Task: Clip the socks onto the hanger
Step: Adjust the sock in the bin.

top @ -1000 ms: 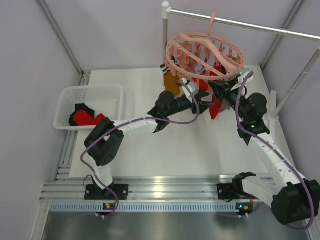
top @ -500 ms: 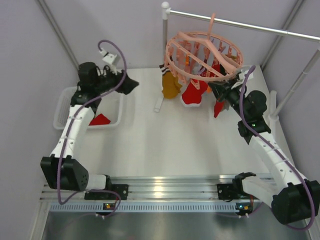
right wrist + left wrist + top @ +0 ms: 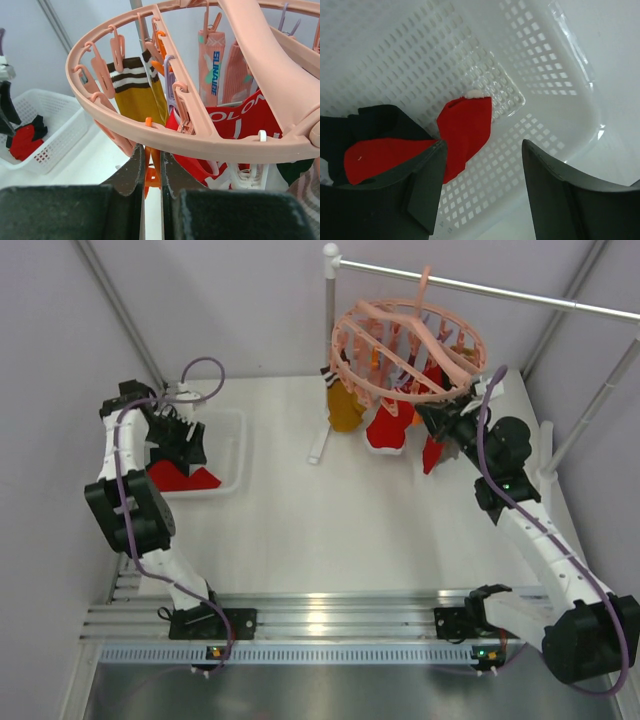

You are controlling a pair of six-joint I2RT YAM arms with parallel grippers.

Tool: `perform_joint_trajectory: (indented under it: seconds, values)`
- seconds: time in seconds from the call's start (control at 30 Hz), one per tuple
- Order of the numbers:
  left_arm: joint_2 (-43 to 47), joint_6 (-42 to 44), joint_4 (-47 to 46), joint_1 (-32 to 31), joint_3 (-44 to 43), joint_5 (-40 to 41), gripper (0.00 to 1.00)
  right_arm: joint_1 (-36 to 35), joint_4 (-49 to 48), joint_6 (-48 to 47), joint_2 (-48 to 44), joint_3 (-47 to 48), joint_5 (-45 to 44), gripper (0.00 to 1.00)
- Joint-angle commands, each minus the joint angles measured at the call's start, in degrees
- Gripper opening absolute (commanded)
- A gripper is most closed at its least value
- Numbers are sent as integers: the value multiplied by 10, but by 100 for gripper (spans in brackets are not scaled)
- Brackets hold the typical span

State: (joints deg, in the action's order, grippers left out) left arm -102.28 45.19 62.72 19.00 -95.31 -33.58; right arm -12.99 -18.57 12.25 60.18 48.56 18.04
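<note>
Several socks point(image 3: 386, 430) already hang on the hanger point(image 3: 210, 142). Left pincer point(image 3: 482, 150), apart, hovers over the basket's point(image 3: 545, 75) red sock point(image 3: 465, 130); right pincer point(image 3: 152, 160) pinches an orange clip point(image 3: 151, 182).

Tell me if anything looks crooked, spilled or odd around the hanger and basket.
Nothing stands out. The hanger hangs from the rail with clipped socks under it, the right fingers pinch an orange clip below its rim, and the loose socks lie inside the basket beneath the open left fingers.
</note>
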Motion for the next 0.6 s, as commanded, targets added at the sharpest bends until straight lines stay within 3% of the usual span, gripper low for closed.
perform_joint_trajectory:
  seconds: [0.0,0.17,0.4,0.57]
  values:
    - [-34,84,39,-1,-13,52,66,-1,5,0,4,29,1,0]
    - [-81,90,0,-12,3,87,65,-1,13,-8,7,33,-4,0]
    - [-101,61,-141,-38,38,128,63,-1,19,-7,13,37,0,0]
    - [-136,70,-154,-41,14,149,60,-1,21,-11,14,38,-3,0]
